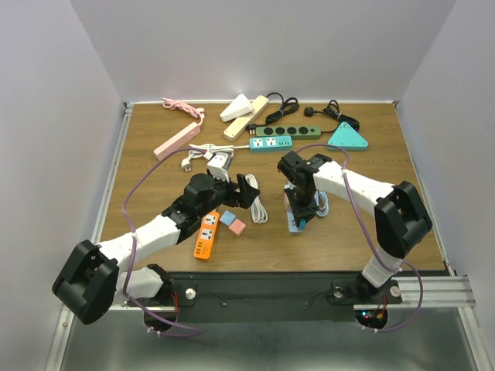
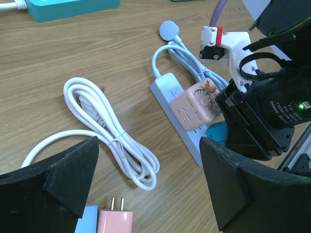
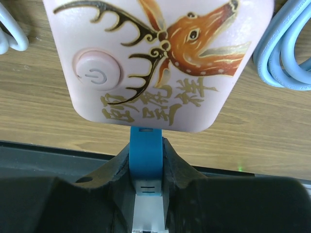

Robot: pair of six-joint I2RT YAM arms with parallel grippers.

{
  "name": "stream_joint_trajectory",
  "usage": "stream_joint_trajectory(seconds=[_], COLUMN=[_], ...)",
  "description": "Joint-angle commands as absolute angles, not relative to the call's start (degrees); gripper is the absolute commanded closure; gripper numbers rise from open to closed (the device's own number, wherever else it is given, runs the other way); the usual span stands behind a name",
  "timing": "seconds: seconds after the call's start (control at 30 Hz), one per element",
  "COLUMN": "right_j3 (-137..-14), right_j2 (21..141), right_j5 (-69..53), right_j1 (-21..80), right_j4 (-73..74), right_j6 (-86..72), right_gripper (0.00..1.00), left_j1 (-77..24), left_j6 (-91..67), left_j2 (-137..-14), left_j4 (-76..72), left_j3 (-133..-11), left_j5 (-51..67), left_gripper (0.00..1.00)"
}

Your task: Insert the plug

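The wooden worktop (image 1: 402,162) carries several power strips and cables. The right arm (image 1: 363,189) reaches down over a pale blue power strip (image 2: 167,90) near the middle. The left arm (image 1: 155,232) stretches in from the other side. Its left pincer (image 2: 148,160) is spread wide, gripping nothing, above a coiled white cable (image 2: 112,141). A pink cube adapter (image 3: 146,63) with a deer print sits on the strip. The right pincer (image 3: 145,145) is clamped on a blue plug (image 3: 145,162), which sits just beside the cube's edge at the strip's near end. Its pins are hidden.
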State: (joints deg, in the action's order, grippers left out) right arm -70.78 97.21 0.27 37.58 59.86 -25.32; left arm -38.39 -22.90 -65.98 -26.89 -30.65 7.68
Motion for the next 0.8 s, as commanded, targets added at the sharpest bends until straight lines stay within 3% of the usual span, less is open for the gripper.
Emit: stream_joint_trajectory(seconds=[0.0, 0.77], right_j3=[-72.8, -75.9], right_j2=[97.2, 98.9], right_j5=[3.3, 5.8], right_j1=[37.8, 38.7], right_j4=[56.3, 59.7], right_j6=[-26.5, -29.0], right_gripper=[1.0, 1.0], left_j1=[-38.1, -38.1], left_j6=[-21.7, -22.1], left_j2=[-64.2, -64.2], left_j4=[-28.7, -29.2], left_j3=[-30.6, -30.7], left_j5=[8.0, 9.1], left_gripper=[0.05, 0.05])
